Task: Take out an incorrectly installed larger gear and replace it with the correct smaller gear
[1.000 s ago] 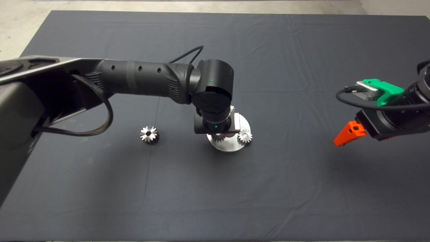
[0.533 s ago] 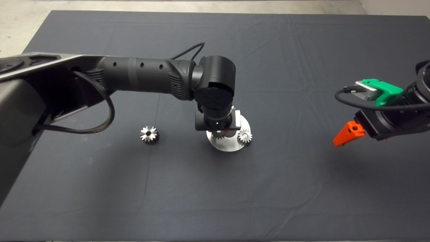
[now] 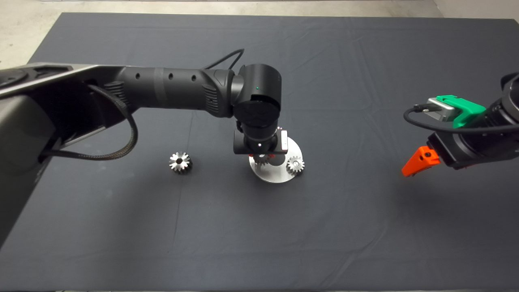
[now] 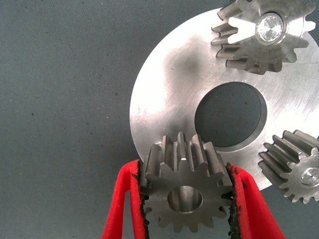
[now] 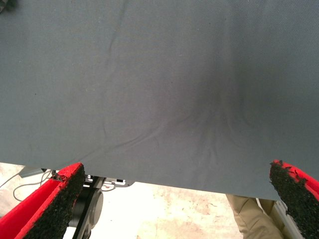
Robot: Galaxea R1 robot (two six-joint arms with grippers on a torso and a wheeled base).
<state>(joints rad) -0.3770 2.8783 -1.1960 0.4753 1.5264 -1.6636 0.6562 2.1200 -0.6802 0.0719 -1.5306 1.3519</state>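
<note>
Bench (image 3: 365, 227): near half and far strip lie bare; open passage on all sides of the central cluster.

Round steel plate (image 3: 279, 175), bench centre: obstacle. Two gears (image 4: 261, 32) (image 4: 294, 167) stand on pins at its rim, flanking a central hole (image 4: 230, 115); the rim sector between them and the hole is bare.

Left gripper (image 4: 185, 199): hangs over the plate's left rim, fingers (image 4: 122, 204) clamped on the larger gear (image 4: 185, 184); the arm (image 3: 170, 87) spans the left half, blocking overhead approach there.

Loose gear (image 3: 180, 162): alone left of the plate, well apart, free room all round.

Right gripper (image 5: 172, 199): at the right edge, fingers spread wide, only mat beneath.
</note>
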